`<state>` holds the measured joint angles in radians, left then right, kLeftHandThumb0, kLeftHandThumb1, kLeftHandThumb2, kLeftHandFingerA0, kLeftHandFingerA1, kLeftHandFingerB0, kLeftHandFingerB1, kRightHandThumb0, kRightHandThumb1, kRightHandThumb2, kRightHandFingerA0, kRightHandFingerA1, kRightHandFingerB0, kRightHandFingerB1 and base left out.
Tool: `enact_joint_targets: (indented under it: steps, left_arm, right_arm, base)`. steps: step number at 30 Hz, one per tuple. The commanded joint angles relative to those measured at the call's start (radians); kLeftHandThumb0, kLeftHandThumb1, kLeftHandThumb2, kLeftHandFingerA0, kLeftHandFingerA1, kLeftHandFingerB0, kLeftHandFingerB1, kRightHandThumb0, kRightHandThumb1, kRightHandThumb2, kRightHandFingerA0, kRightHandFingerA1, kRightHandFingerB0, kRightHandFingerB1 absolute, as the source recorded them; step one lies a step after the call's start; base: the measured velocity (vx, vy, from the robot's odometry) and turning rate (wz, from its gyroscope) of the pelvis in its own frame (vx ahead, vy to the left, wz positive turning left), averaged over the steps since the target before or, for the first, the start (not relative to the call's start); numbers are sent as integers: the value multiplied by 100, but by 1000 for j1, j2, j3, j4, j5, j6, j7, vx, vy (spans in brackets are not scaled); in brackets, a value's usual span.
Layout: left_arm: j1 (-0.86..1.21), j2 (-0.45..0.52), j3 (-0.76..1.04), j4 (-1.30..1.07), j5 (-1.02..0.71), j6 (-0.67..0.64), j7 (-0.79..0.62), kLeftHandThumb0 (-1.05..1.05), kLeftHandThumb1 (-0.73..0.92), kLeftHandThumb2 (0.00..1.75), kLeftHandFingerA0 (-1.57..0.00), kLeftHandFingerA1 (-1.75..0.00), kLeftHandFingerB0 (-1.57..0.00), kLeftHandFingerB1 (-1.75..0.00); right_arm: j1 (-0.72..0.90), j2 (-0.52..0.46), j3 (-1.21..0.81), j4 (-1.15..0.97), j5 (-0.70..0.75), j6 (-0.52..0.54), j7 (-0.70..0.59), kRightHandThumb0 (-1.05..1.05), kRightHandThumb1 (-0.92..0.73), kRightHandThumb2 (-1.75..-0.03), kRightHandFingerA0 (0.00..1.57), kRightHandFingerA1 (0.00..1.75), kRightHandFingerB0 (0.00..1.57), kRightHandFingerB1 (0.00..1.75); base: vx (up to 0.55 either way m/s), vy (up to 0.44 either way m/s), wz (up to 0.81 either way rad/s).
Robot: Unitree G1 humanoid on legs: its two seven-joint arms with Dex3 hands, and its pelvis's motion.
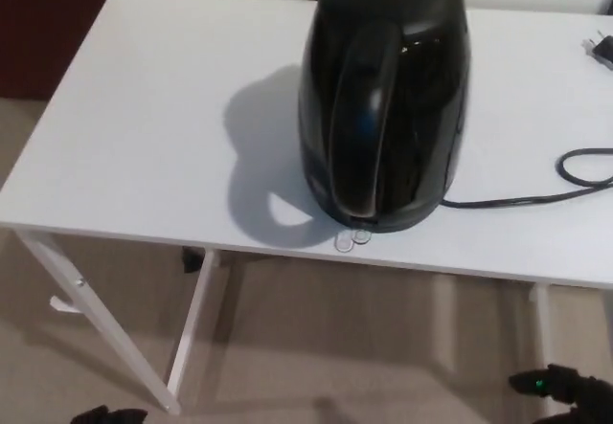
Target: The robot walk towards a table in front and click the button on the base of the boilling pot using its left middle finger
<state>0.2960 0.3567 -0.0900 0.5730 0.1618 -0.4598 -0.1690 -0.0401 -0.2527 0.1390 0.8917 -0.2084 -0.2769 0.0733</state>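
A glossy black boiling pot [385, 94] stands on the white table [144, 146], close to its front edge, with its handle facing me. Two small clear round pads lie by the pot's base on the table top. The tip of my left hand [107, 414] just shows at the bottom left, low over the floor and far below the table. Part of my right hand [565, 388] shows at the bottom right with a green light on it. Too little of either hand is visible to tell how it is set.
A black power cord [536, 189] runs from the pot's base across the table to the right, ending near a plug [603, 51] at the right edge. White table legs [105, 333] stand on beige carpet. A dark red panel [48, 22] fills the far left.
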Motion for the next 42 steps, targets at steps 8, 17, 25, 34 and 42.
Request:
enact_joint_targets:
  steps: [8, 17, 25, 34, 42]
  left_arm:
    - [-42, 4, 40, 117, -30, 7, -18, -28, 50, 55, -39, -35, -30, -31]
    - [-11, 6, 54, 117, -40, -5, -30, -26, 50, 55, -38, -35, -31, -32]
    - [-15, 3, 62, 168, -38, -27, -22, -27, 48, 54, -42, -37, -33, -31]
    - [5, 9, 34, 96, 17, -41, 4, -30, 50, 55, -40, -35, -31, -31]
    - [26, 178, -169, -205, 549, -152, 260, -30, 60, 59, -30, -31, -12, -28]
  right_arm:
    - [-9, -8, -12, 7, -1, 2, -1, -3, -64, -58, 59, 56, 46, 48]
    - [22, -8, 2, -29, -6, 16, 9, -4, -65, -58, 58, 56, 46, 47]
    - [22, 10, 5, -6, -2, 19, 12, -2, -65, -58, 56, 53, 46, 47]
    - [4, -3, 15, -19, -18, 30, 9, -5, -65, -58, 58, 54, 47, 47]
    - [-12, 4, 17, -19, -14, 30, 16, -4, -65, -58, 57, 55, 46, 48]
  base:
    - [7, 106, -3]
    - [24, 59, 8]
    - [-2, -10, 0]
    - [0, 0, 0]
    - [0, 0, 0]
